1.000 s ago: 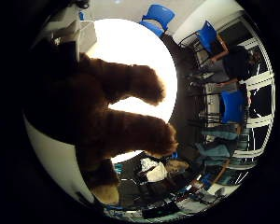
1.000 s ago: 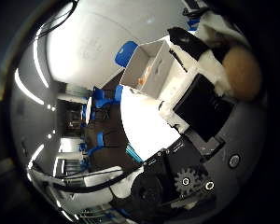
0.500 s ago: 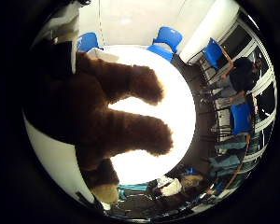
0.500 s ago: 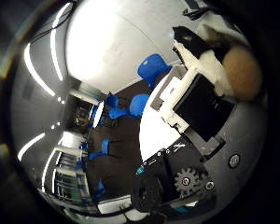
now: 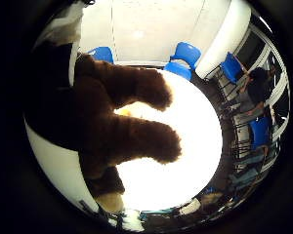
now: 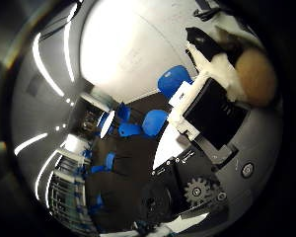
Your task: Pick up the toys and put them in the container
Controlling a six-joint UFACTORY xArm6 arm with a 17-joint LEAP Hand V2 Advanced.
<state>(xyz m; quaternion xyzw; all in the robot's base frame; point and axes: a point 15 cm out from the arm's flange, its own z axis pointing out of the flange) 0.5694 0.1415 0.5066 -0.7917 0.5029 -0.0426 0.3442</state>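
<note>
Against the palm, a brown plush toy (image 5: 112, 122) fills much of the little-finger view, its two legs sticking out above the round white table (image 5: 195, 146). Right hand (image 6: 212, 108) curled round the toy; tan plush bit (image 6: 256, 79) beside fingers. Blue chairs (image 5: 185, 53) beyond table.

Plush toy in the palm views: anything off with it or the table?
Nothing stands out. The brown plush toy sits close against the palm, legs dangling over the round white table, hand curled around it. No damage or spill shows; the container is only partly in view.
</note>
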